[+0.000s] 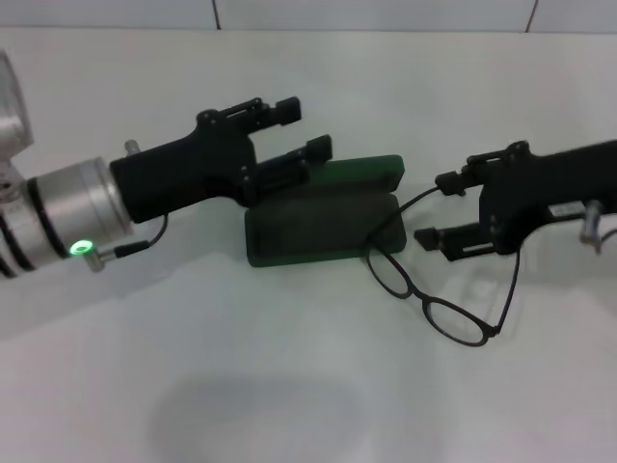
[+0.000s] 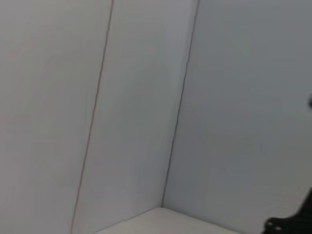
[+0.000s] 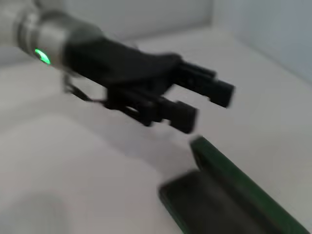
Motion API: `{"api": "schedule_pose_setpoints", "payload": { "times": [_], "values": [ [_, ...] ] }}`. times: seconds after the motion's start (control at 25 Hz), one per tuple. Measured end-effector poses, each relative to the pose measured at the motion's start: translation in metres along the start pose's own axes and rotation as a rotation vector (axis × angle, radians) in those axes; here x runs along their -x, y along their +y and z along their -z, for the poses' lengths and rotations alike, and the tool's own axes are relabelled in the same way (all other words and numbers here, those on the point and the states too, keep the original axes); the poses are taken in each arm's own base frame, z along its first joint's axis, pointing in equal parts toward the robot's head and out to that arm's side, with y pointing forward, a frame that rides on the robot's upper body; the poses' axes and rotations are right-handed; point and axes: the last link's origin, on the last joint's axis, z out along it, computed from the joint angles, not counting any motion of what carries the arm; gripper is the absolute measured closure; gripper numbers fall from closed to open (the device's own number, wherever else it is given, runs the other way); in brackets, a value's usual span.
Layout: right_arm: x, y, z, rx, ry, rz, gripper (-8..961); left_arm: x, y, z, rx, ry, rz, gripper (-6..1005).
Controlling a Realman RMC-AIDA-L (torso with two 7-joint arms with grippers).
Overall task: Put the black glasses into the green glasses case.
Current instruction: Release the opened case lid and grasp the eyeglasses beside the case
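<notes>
The green glasses case (image 1: 313,230) lies open on the white table, dark lining up, its lid (image 1: 371,174) raised at the back. It also shows in the right wrist view (image 3: 229,195). The black glasses (image 1: 426,301) rest just right of the case, one lens at its right corner. Their temple arms rise towards my right gripper (image 1: 434,208), which hovers open right of the case; one temple arm ends near its upper finger. My left gripper (image 1: 307,125) is open above the case's back left part, and shows in the right wrist view (image 3: 207,107).
The white table (image 1: 289,386) is bounded by a tiled wall (image 1: 386,12) at the back. The left wrist view shows only wall panels (image 2: 146,97), a bit of the table and a dark part (image 2: 290,222) at its corner.
</notes>
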Motion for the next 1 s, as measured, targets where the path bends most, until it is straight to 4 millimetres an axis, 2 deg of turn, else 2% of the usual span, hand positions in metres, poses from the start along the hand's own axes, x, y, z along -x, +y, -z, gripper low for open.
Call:
{"api": "schedule_pose_setpoints", "payload": {
  "times": [0.12,0.36,0.68,1.0],
  "values": [
    [0.010,-0.002,-0.012,-0.029,0.120,-0.022,223,-0.001,-0.003,-0.005,0.022,-0.018,0.020,344],
    [0.019,0.007,-0.030,-0.032,0.225,-0.034,226,-0.001,-0.008,-0.008,0.053,-0.063,0.031,344],
    [0.010,0.026,-0.048,0.000,0.328,-0.043,229,-0.002,-0.008,-0.017,0.097,-0.130,0.037,344],
    [-0.001,0.030,-0.069,-0.025,0.374,-0.060,232,-0.002,-0.007,-0.025,0.132,-0.175,0.024,344]
  ]
}}
